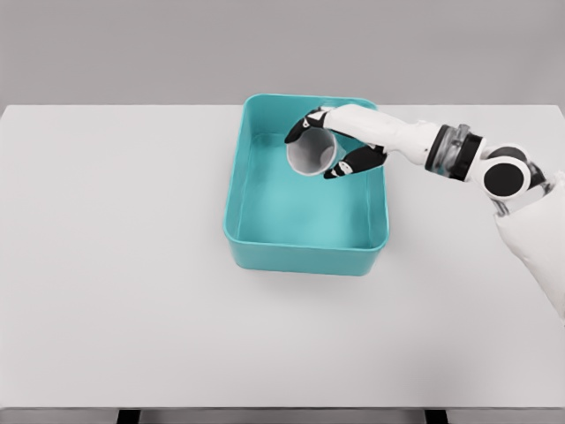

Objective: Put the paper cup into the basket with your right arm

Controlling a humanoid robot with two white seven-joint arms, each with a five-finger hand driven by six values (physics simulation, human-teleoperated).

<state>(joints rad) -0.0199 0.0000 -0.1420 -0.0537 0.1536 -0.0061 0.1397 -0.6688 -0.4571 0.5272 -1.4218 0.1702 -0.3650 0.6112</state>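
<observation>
The paper cup [311,154] hangs tilted, mouth toward the camera, over the far half of the basket [305,252], apparently so a release would drop it inside. The right hand [340,141] grasps it, dark fingertips around its sides, the arm reaching in across the basket's right rim above the surface [115,265].

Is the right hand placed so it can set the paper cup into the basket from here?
Probably yes: the right hand holds the paper cup over the basket's open interior, with nothing visible beneath it.
</observation>
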